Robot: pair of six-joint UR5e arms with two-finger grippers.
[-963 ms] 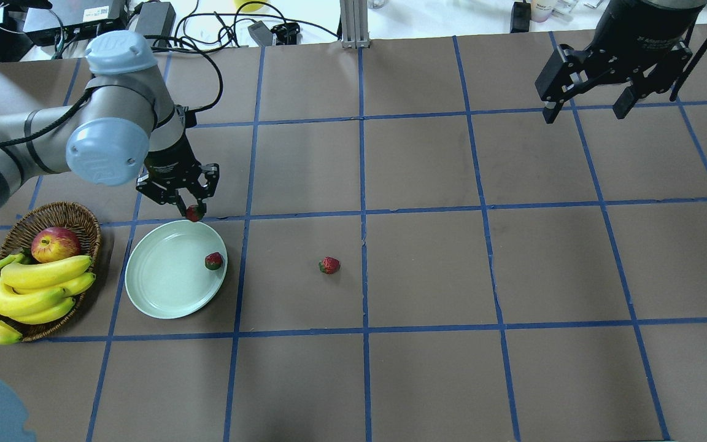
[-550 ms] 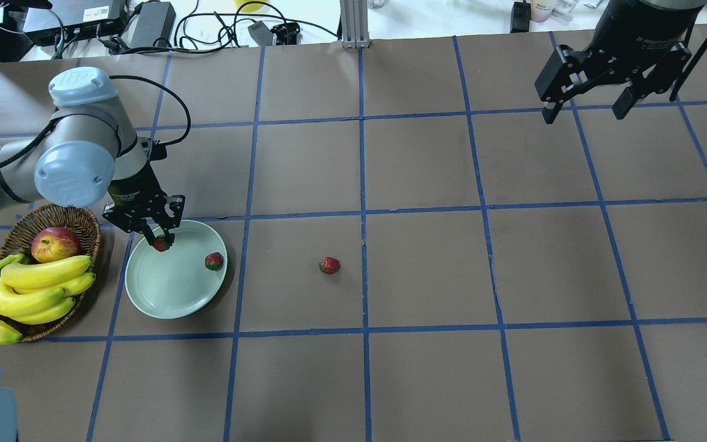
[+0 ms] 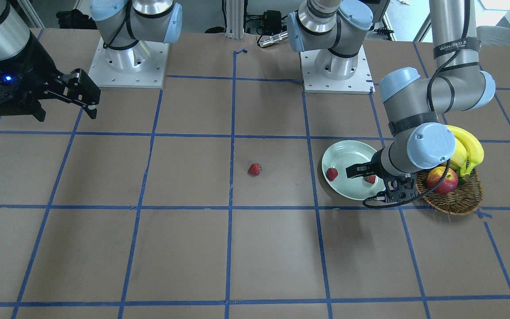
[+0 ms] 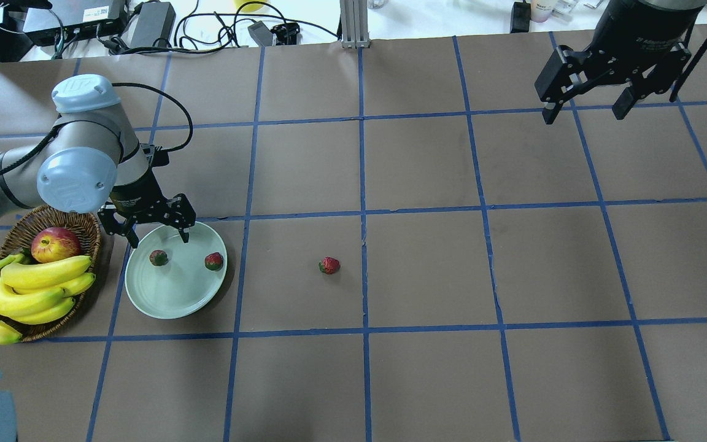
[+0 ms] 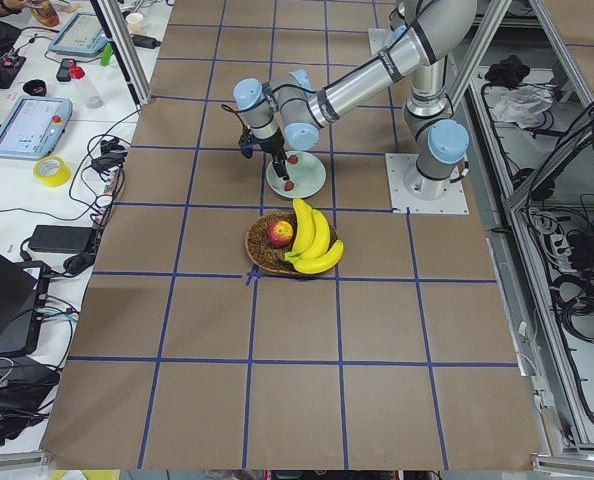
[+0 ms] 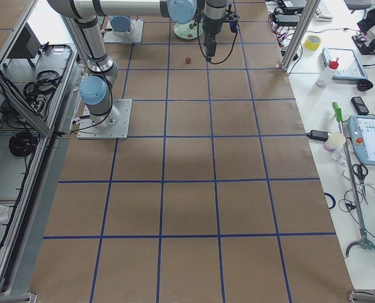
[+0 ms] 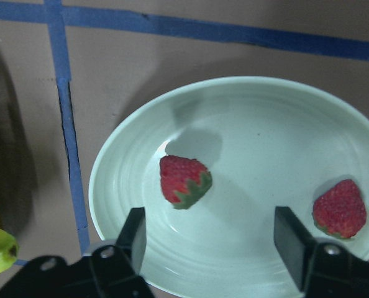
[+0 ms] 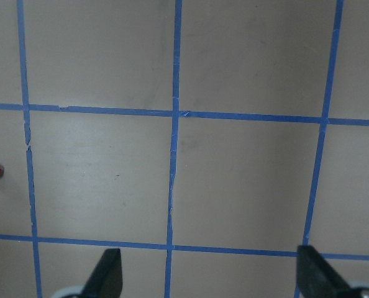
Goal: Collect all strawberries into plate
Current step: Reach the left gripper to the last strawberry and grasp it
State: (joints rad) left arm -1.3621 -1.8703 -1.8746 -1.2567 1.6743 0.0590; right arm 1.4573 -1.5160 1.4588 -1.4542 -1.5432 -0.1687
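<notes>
Front-facing view: the left gripper hangs spread wide over the plate, empty. First strawberry sits by the plate's rim, second strawberry just beneath the gripper. Overhead: third strawberry lies on the table, well apart from the plate; the right gripper hovers far off, jaws spread as well, holding nothing. Left wrist view: both plated berries lie loose, touching neither finger.

overhead cam from rear, front cam opposite, l wrist cam close: all share plate.
</notes>
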